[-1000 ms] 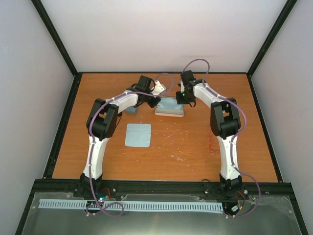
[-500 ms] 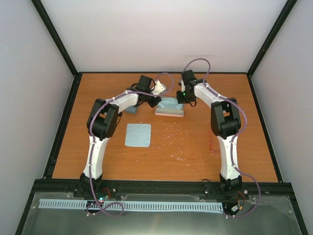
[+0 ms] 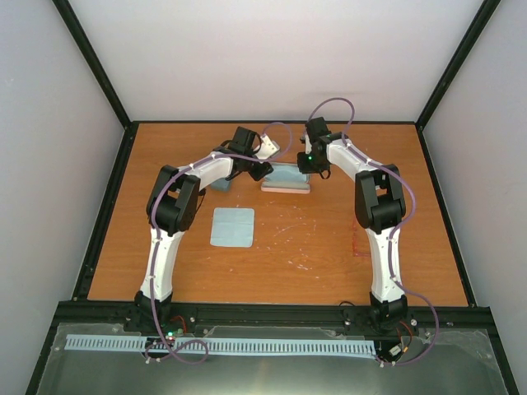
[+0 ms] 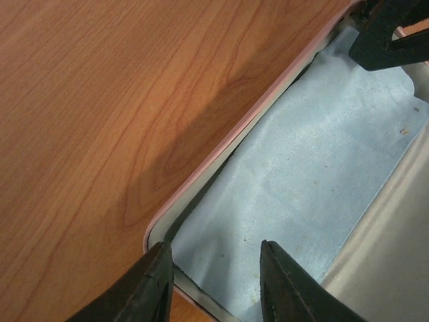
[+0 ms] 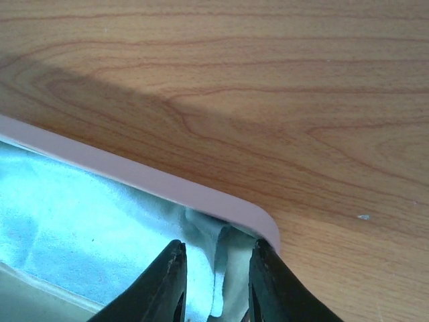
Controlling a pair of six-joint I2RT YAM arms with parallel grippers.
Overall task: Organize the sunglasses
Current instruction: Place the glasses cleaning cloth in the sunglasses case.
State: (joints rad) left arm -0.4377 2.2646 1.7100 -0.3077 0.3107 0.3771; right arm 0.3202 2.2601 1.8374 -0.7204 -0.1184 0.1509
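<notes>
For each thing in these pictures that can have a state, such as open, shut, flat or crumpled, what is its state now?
Pink case: open, with a cloth inside.
Cloth in case: lying in it, bunched at one corner.
Left gripper: open, over a corner of the pink case.
Right gripper: open, with a cloth fold between the jaws.
Loose cloth: spread flat.
Grey case: mostly hidden, cannot tell.

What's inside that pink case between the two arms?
A light-blue cloth lies in the case, covering most of its floor and bunched up at one corner. Anything beneath the cloth is hidden.
</notes>
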